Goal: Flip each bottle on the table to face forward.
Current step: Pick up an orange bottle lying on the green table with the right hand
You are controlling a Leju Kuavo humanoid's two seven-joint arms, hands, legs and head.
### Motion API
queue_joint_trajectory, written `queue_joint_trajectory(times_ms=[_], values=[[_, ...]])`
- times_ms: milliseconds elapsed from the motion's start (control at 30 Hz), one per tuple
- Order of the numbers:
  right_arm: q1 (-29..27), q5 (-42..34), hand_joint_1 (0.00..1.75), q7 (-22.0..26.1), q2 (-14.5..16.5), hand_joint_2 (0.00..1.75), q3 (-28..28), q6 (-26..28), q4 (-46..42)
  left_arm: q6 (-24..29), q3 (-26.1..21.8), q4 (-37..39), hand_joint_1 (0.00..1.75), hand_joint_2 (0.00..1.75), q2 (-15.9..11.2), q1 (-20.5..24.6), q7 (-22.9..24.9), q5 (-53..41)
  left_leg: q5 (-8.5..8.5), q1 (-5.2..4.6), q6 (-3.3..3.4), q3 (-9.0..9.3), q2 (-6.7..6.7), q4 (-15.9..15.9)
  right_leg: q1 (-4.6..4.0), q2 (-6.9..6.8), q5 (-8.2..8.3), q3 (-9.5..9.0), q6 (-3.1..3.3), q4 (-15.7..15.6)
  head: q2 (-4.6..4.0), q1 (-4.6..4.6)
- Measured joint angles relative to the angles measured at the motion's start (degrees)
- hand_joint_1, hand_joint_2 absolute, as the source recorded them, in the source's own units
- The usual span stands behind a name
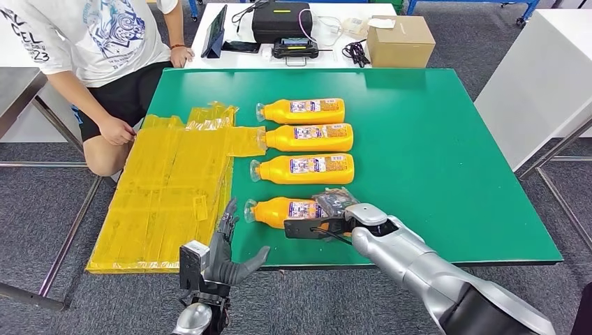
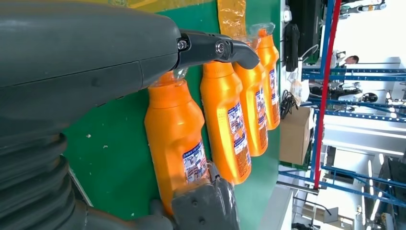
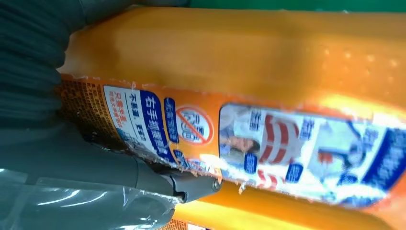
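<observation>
Looking down from the head view, you see four orange bottles lying on their sides in a column on the green counter (image 1: 447,139), caps pointing toward the yellow plastic sheet (image 1: 167,195) that drapes over the counter's edge. Taking the cardboard box (image 1: 400,40) as your landmark, the nearest bottle (image 1: 286,209) lies farthest from it, by the counter's near edge, with the second bottle (image 1: 304,168), third bottle (image 1: 307,137) and far bottle (image 1: 301,109) lined up toward the box. All four show printed labels facing up. Your right hand (image 1: 328,222) rests on the label end of the nearest bottle, fingers wrapped around it. Your left hand (image 1: 227,255) hovers off the counter's near edge, just beside that bottle's cap, fingers spread and holding nothing. A person (image 1: 98,63) sits beyond the sheet, one hand on a thigh.

From the left wrist view, you see the left hand's dark fingers (image 2: 225,50) extended above the nearest bottle's cap without closing on it, the row of bottles running away toward the box (image 2: 293,136).

From the right wrist view, the right hand's grey fingers (image 3: 143,177) press against the nearest bottle's label (image 3: 268,143), gripping the orange body.
</observation>
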State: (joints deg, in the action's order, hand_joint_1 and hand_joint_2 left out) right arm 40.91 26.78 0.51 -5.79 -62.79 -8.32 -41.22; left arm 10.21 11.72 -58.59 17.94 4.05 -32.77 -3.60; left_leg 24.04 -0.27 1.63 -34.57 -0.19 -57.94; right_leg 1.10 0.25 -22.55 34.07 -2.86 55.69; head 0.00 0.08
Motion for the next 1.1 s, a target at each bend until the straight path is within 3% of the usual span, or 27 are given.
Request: queue_joint_trajectory(times_ms=[133, 267, 367, 533, 767, 1100], values=[[-3.57, -2.27, 1.75, 2.02, -1.09, 1.75, 5.36, 4.18, -4.44, 0.16, -0.13, -0.25, 0.00, 1.75, -0.01, -0.63, -0.54, 0.02, -0.05, 0.00, 0.05, -0.11, -0.06, 0.00, 0.00, -0.03, 0.00, 0.02, -0.01, 0.01, 0.00, 0.01], [-12.22, 0.36, 1.75, 5.68, -1.65, 1.75, 15.59, 14.48, -16.74, 0.58, -0.30, -1.69, 0.00, 1.75, -0.04, -2.21, -0.88, 0.08, -0.05, 0.00, 0.06, -0.45, -0.23, -0.01, 0.00, -0.14, -0.04, 0.23, -0.06, 0.04, 0.00, 0.00], [-18.03, 4.66, 1.75, 6.54, -0.69, 1.75, 23.11, 19.33, -26.17, 1.03, -0.41, -2.97, 0.00, 1.75, -0.04, -3.36, -0.91, 0.05, -0.03, 0.00, 0.05, -0.64, -0.32, -0.01, 0.01, -0.24, -0.12, 0.41, -0.16, 0.04, 0.00, -0.02], [-22.31, 6.89, 1.75, 7.15, 0.31, 1.75, 29.44, 21.07, -33.60, 1.19, -0.63, -4.10, 0.00, 1.75, -0.04, -3.94, -0.91, 0.00, -0.02, -0.02, 0.06, -0.79, -0.37, -0.01, 0.03, -0.27, -0.15, 0.53, -0.16, 0.03, 0.00, 0.01], [-28.43, 13.40, 1.75, 12.97, 4.90, 1.75, 37.71, 37.34, -42.04, 1.79, -0.81, -5.14, 0.00, 1.75, -0.03, -4.41, -0.76, 0.46, -0.01, -0.02, 0.06, -0.79, -0.37, -0.01, 0.04, -0.28, -0.15, 0.57, -0.16, 0.03, 0.00, -0.01], [-32.19, 14.35, 1.75, 15.05, 7.63, 1.75, 41.80, 39.29, -46.03, 1.16, -0.72, -5.78, 0.00, 1.75, -0.02, -4.46, -0.62, 1.96, 0.00, -0.02, 0.05, -0.80, -0.35, -0.01, 0.05, -0.27, -0.15, 0.59, -0.16, 0.03, 0.00, 0.01]])
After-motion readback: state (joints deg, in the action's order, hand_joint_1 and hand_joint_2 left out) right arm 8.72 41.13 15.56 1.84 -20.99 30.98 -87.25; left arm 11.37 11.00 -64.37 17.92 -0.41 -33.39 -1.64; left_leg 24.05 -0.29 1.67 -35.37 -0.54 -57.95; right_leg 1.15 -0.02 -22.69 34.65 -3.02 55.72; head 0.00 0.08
